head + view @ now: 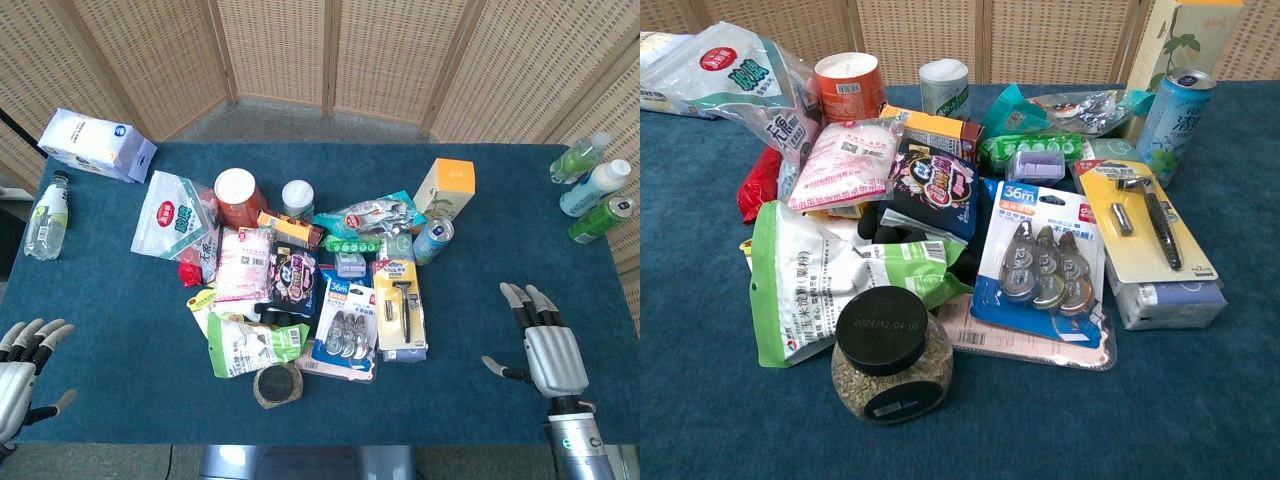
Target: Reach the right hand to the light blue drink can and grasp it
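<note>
Right hand (pixel 545 350) apart from light blue drink can (pixel 433 240)

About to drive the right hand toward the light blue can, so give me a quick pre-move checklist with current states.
1. Right hand empty, fingers apart: ok.
2. Light blue drink can upright on the table: ok.
3. Path from hand to can free of items: ok, bare cloth between.
4. Room around can for fingers: not ok, yellow box close behind it, razor pack just in front.
5. Left hand out of the way at the near left edge: ok.
6. Can full or empty: cannot tell.
</note>
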`<act>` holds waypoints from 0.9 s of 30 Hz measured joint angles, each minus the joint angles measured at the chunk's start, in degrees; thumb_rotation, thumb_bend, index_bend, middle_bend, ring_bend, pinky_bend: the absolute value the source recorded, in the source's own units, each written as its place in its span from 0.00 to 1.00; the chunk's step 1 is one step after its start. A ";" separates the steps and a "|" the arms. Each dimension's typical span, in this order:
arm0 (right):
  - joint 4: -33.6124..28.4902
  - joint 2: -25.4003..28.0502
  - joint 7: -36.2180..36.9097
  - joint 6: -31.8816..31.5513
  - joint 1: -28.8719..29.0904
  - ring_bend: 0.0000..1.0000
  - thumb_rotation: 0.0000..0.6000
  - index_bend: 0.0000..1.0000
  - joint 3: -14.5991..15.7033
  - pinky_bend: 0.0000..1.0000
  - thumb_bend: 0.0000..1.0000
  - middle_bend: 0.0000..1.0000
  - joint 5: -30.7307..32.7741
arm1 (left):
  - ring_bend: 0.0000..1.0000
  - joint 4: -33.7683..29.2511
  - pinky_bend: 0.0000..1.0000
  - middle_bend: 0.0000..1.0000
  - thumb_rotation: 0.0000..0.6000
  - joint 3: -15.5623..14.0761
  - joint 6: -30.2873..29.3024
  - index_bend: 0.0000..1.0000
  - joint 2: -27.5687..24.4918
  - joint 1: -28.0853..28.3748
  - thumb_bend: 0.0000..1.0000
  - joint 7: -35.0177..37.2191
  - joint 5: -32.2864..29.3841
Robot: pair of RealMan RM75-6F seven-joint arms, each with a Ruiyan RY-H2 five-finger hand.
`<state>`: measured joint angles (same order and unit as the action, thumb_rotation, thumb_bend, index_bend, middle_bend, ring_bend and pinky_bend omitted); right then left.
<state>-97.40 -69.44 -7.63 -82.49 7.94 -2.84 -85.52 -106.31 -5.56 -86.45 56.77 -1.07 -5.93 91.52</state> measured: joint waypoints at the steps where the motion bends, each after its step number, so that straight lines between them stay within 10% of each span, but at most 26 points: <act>1: 0.03 -0.06 0.27 0.07 0.02 0.00 0.86 0.05 -0.03 0.14 0.08 0.13 0.04 | 0.11 -0.08 0.00 0.17 1.00 0.04 0.19 0.16 -0.01 0.10 0.26 -0.10 -0.02; 11: 0.98 -0.23 5.78 2.59 1.19 0.00 0.85 0.05 -0.54 0.14 0.08 0.13 0.51 | 0.11 -0.95 0.00 0.17 1.00 0.40 0.45 0.16 -0.70 0.69 0.26 0.26 1.11; 27: 5.60 0.06 36.08 13.65 10.31 0.00 0.86 0.02 -3.89 0.14 0.08 0.06 -0.89 | 0.11 -1.82 0.00 0.18 1.00 -0.85 -2.21 0.17 -1.73 0.18 0.26 2.32 7.55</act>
<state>-91.80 -69.39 28.44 -68.83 18.25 -6.72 -86.41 -108.13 -6.42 -88.65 55.03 -0.88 -3.60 99.07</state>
